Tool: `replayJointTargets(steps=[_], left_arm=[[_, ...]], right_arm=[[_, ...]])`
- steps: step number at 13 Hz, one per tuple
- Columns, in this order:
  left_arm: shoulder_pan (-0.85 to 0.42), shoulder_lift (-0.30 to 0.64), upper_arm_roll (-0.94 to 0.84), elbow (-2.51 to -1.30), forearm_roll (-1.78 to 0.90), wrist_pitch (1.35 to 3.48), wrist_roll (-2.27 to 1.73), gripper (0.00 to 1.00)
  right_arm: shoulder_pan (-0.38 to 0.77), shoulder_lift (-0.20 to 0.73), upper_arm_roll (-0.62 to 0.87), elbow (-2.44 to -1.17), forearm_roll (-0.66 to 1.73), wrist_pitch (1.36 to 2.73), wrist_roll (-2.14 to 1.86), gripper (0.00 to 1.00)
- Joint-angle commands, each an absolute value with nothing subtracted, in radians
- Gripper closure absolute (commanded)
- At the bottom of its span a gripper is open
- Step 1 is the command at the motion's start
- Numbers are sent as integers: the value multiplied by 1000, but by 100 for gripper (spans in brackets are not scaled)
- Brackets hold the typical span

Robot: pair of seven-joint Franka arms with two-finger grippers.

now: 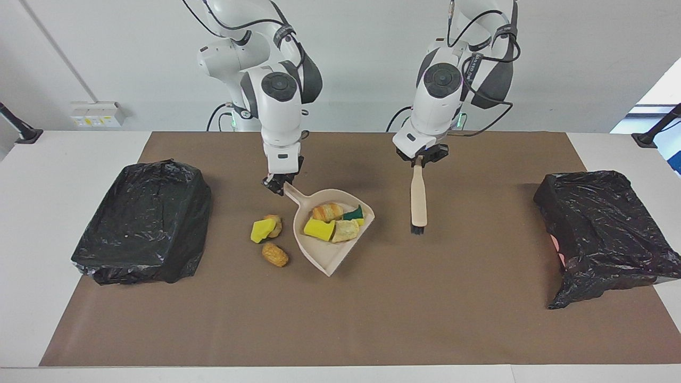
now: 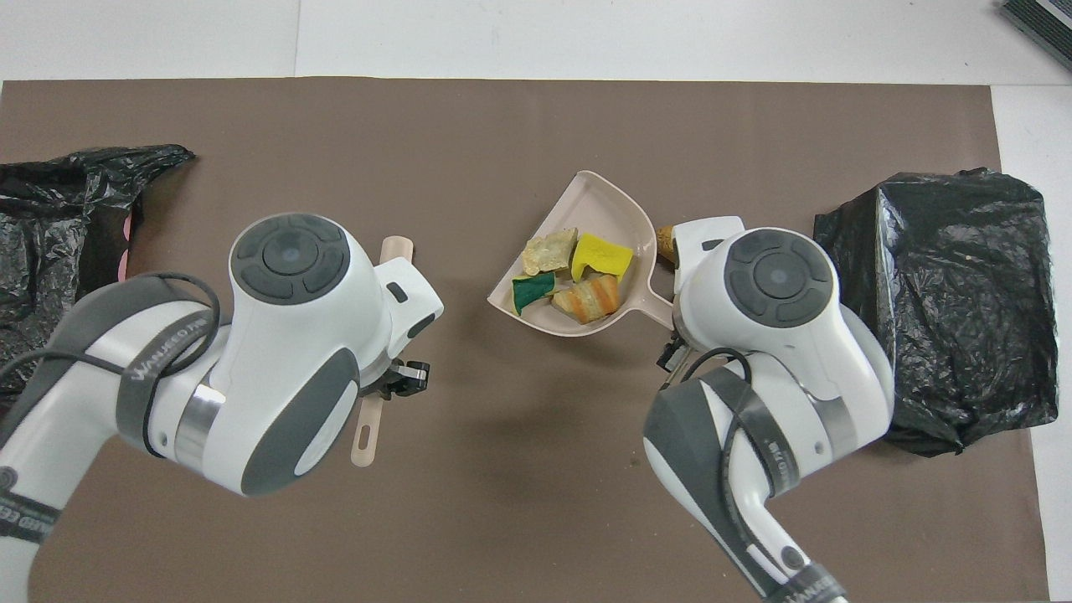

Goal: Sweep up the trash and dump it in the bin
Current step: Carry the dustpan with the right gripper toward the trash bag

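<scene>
Your right gripper (image 1: 276, 183) has its fingers clamped on the handle of the beige dustpan (image 1: 334, 252), which is raised and tilted above the brown mat (image 1: 372, 319) on the counter (image 1: 53, 154). Four trash scraps (image 1: 332, 222) lie in the pan. Three more scraps (image 1: 268, 236) rest on the mat, toward the right arm's bagged bin (image 1: 143, 221). Your left gripper (image 1: 421, 158) has its fingers clamped on the brush (image 1: 418, 199), which hangs bristles down over the mat. A second bagged bin (image 1: 601, 229) sits at the left arm's end.

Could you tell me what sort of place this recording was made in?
Probably a robotics lab: two arms work at a white table covered by a brown mat, with staged sponge and bread scraps, under a bare wall.
</scene>
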State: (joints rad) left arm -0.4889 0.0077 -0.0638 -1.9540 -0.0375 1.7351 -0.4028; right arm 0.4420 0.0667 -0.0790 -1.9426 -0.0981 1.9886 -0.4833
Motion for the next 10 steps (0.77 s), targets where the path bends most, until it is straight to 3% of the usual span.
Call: replayJointTargets(steps=[1, 7, 10], left_arm=[[-567, -141, -57, -2173, -118, 1865, -520, 100], [-834, -238, -58, -2380, -147, 2054, -774, 100], [-958, -239, -60, -2443, -152, 2129, -946, 100]], right_arm=[[365, 37, -75, -1879, -97, 1921, -543, 100], [148, 8, -80, -1796, -110, 1888, -702, 100], [20, 11, -80, -1789, -112, 1902, -849, 100]])
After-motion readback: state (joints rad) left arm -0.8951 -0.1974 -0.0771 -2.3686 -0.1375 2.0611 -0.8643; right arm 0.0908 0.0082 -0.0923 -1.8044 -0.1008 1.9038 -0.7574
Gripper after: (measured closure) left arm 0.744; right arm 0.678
